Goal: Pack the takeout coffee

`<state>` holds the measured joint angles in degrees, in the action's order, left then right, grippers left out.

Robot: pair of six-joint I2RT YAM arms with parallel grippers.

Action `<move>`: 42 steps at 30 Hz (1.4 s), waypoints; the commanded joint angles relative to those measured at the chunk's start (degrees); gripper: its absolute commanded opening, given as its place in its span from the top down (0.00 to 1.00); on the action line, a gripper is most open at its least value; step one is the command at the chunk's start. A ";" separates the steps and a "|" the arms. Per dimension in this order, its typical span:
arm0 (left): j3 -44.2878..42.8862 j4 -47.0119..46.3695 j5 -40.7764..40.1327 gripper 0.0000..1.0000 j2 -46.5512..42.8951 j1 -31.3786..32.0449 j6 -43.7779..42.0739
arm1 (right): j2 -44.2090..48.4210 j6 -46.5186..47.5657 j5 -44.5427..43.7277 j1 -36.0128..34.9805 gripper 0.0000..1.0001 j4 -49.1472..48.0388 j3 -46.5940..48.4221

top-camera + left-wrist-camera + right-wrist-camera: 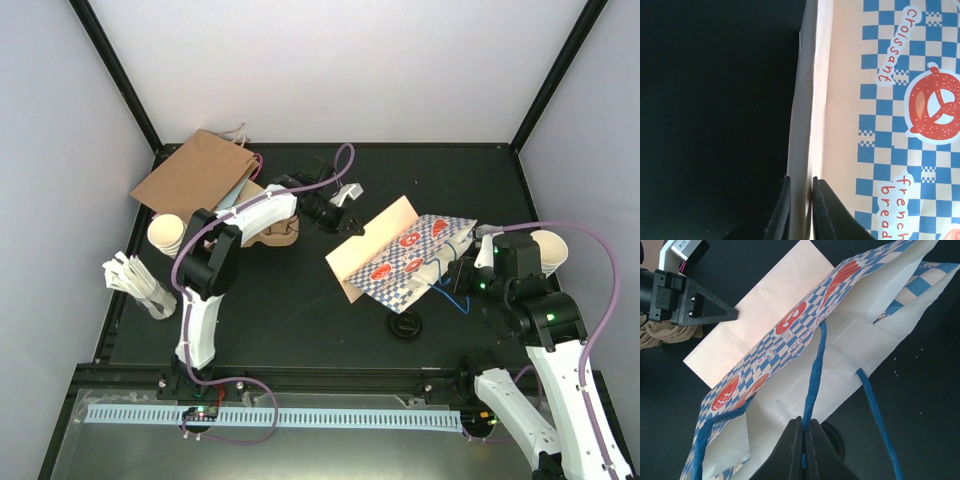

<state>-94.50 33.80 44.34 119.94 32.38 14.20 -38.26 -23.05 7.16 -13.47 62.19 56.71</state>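
Right tool [803, 426] was clenched on the blue handle [815, 370] of the checked bag [785, 325]. My left tool [800, 182] pinched the bag's cream bottom fold. Bag was held tilted off the table, mouth partly spread. Lidded coffee cup [406, 325] stood on the tabletop [300, 310] just beside the bag, not inside it; I judged the packing itself not yet begun. Tabletop black, walls white, brown bag [195, 175] at the far left.

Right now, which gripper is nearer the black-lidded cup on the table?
Right: the right gripper holds the blue handle just beyond the cup; the left gripper pinches the checked bag at its far edge.
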 commanded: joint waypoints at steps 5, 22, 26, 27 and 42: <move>-3.01 0.46 -0.05 0.98 0.37 0.36 0.15 | 0.56 -0.45 -0.39 0.13 0.99 -0.50 -0.24; 3.84 -3.36 2.32 0.98 -6.31 -7.46 0.41 | -0.33 2.13 -0.58 0.11 0.99 4.83 15.51; 5.62 -5.32 3.62 0.98 -6.33 -8.35 1.16 | -0.21 1.49 -1.82 0.09 0.99 5.00 16.02; 5.93 -5.52 3.72 0.98 -6.30 -8.50 1.14 | -0.07 1.20 -2.14 0.12 0.99 4.93 16.25; 10.49 -12.20 6.57 0.81 -7.39 -8.91 3.78 | -4.64 -2.22 9.76 0.12 0.99 -5.64 16.21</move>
<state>-84.55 25.19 51.57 113.99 24.93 16.75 -39.70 -23.33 10.33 -13.45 64.12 71.72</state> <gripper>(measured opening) 0.134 0.013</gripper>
